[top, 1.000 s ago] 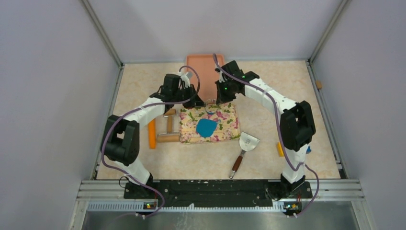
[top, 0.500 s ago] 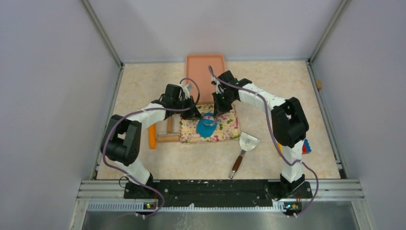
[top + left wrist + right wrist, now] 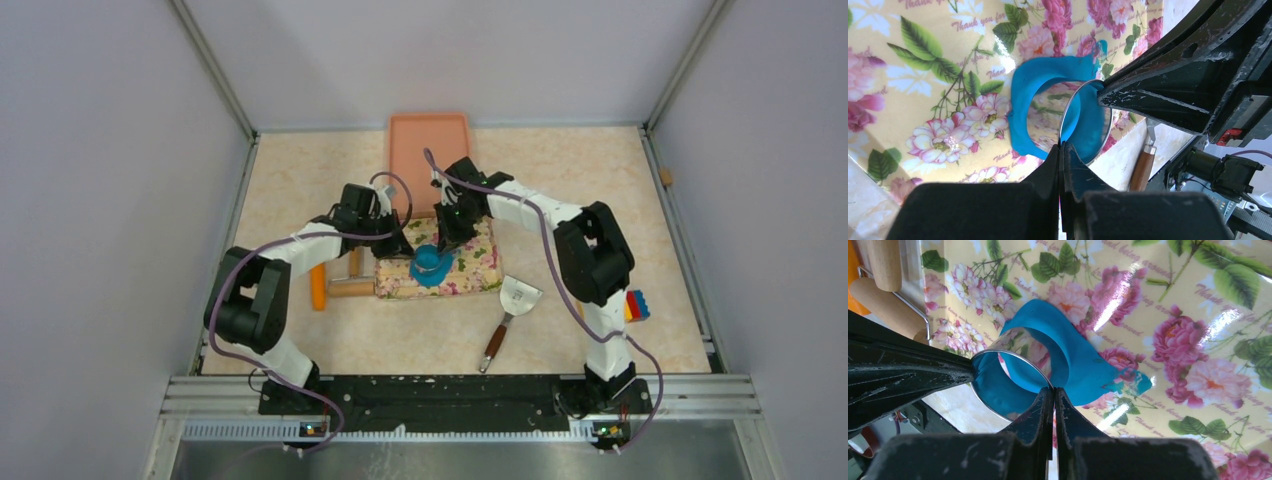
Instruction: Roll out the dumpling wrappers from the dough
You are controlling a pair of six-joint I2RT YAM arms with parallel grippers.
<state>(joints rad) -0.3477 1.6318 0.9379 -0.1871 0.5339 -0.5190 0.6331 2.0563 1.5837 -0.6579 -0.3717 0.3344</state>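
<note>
Even, diffuse light comes from overhead in the top view. The floral mat (image 3: pixel 470 265) and the table (image 3: pixel 300 190) around it are bright, with only faint, soft shadows just left of the mat. That view is sharp, though detail on the mat is small. In both wrist views the mat's glossy surface throws white glare streaks across its middle. On the mat, the dough (image 3: pixel 1020 110) reads saturated blue with crisp edges, and the ring cutter (image 3: pixel 1048 117) mirrors the mat's print. Above the mat, the left gripper (image 3: pixel 1062 145) and right gripper (image 3: pixel 1052 389) are black, underexposed and slightly soft.
</note>
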